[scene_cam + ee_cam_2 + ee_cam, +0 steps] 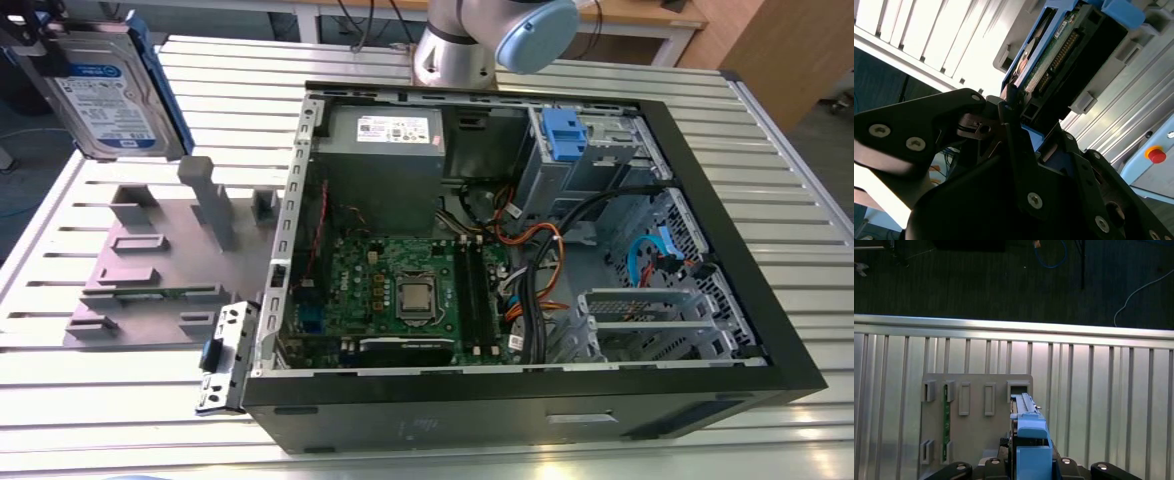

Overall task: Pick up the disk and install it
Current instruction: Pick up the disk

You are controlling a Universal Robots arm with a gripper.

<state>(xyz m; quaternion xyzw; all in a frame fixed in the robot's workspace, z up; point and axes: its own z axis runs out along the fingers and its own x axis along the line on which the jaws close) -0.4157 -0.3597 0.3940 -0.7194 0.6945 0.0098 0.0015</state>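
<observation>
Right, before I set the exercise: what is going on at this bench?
The robot arm's gripper is shut on the disk and holds it in the air, clear above the grey fixture on the slatted table, at the exterior view's left. The open computer case lies beside the fixture, towards the exterior view's right. The disk is not yet in the case.

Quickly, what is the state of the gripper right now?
Gripper: closed, holding the disk up off the table.
</observation>
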